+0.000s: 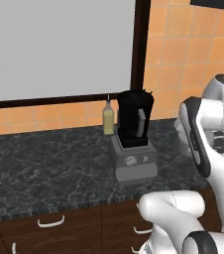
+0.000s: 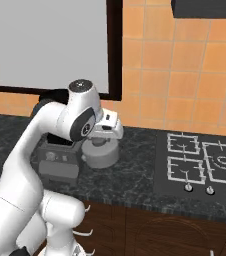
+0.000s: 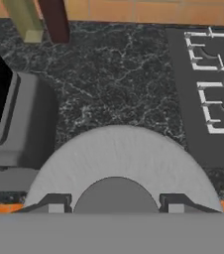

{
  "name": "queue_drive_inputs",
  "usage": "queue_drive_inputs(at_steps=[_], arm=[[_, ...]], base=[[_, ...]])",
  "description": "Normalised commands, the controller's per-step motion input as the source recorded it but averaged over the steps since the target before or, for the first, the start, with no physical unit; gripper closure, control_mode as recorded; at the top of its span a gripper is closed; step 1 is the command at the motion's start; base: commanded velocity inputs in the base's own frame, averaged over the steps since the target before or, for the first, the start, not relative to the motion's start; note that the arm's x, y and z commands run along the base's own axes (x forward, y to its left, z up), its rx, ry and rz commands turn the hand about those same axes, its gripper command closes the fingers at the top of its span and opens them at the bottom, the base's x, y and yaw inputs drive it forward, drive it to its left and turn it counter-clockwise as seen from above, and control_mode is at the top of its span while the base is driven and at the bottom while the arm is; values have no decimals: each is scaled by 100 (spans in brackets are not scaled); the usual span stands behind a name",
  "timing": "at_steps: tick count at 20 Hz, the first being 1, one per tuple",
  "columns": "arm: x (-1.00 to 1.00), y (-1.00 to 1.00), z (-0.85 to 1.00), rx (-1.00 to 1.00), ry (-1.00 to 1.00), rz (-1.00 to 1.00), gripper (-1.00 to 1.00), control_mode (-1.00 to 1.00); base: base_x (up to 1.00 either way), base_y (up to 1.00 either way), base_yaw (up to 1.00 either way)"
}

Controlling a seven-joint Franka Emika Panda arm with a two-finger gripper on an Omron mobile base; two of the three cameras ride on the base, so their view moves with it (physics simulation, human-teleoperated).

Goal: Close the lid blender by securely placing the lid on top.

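On the dark counter (image 1: 44, 163) in the left base view, the blender (image 1: 134, 136) stands uncovered, a yellowish bottle (image 1: 108, 118) just beside it toward the wall. Right of the blender in the right base view, the lid (image 2: 101, 152) lies on the counter between blender and stove (image 2: 202, 165) — the gripper (image 2: 99, 141) sits low over it. Right of the blender's grey base in the hand view, the lid's knob lies between the two spread fingertips (image 3: 54, 206) — whether they touch it I cannot tell.

one blender (image 1: 133, 133), one lid (image 3: 120, 168), two bottles (image 1: 108, 117)
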Motion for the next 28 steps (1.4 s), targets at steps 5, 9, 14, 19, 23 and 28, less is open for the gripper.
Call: queue_drive_inputs(at_steps=[5, 9, 14, 19, 23, 28], arm=[[-18, 43, 100, -12, -25, 14, 100, -100], [-6, 45, 100, -11, -23, 8, 100, -100], [0, 61, 100, -7, -12, 1, 100, -100], [2, 49, 100, 0, -7, 0, 100, -100], [30, 45, 100, 0, 0, 0, 100, -100], [33, 44, 83, 6, 0, -1, 100, -100]], base=[[0, 0, 0], [0, 0, 0], [0, 0, 0], [0, 0, 0], [0, 0, 0], [0, 0, 0]])
